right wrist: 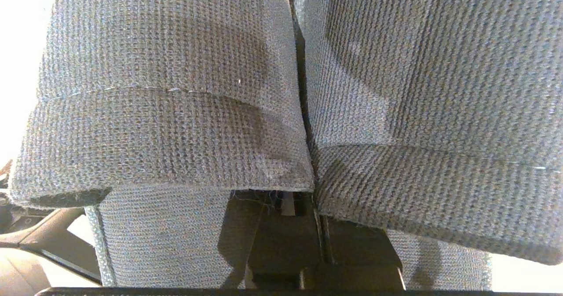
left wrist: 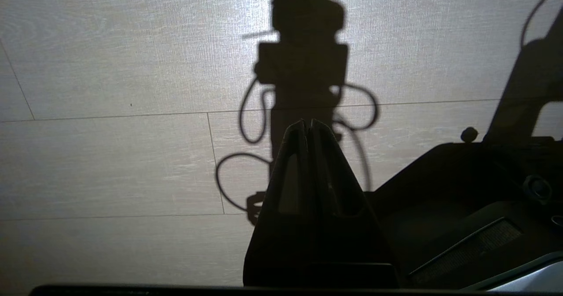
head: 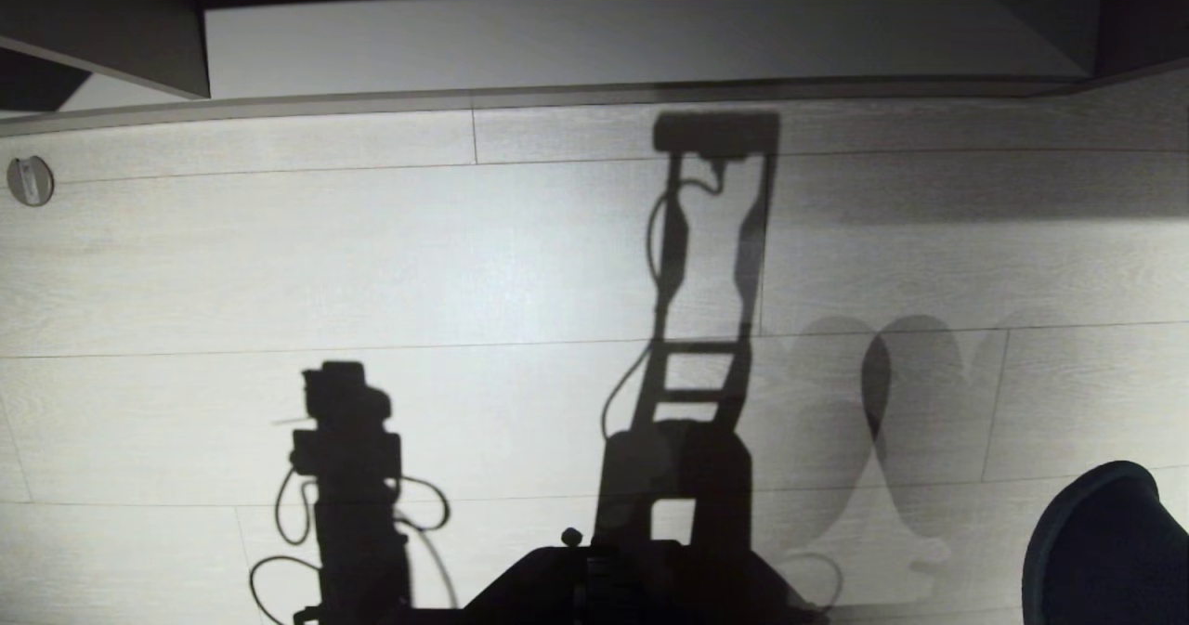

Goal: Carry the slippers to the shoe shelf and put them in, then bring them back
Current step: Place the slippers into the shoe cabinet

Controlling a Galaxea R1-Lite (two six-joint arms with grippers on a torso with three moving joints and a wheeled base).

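Observation:
The two slippers hang side by side in the right wrist view, one (right wrist: 167,124) against the other (right wrist: 431,111), both of slate-blue knit fabric. My right gripper (right wrist: 317,225) is shut on their inner edges where they meet; its fingertips are hidden between them. In the head view a dark rounded slipper toe (head: 1105,551) shows at the lower right, above the floor. The shoe shelf (head: 650,40) lies ahead at the top of the head view, its pale base board bare between dark walls. My left gripper (left wrist: 307,122) is shut on nothing, parked over the floor.
Pale wood-grain floor planks (head: 418,263) stretch between me and the shelf, crossed by the shadows of my arms and of the slippers. A small round fitting (head: 30,180) sits in the floor at far left. My dark base (head: 632,588) fills the bottom centre.

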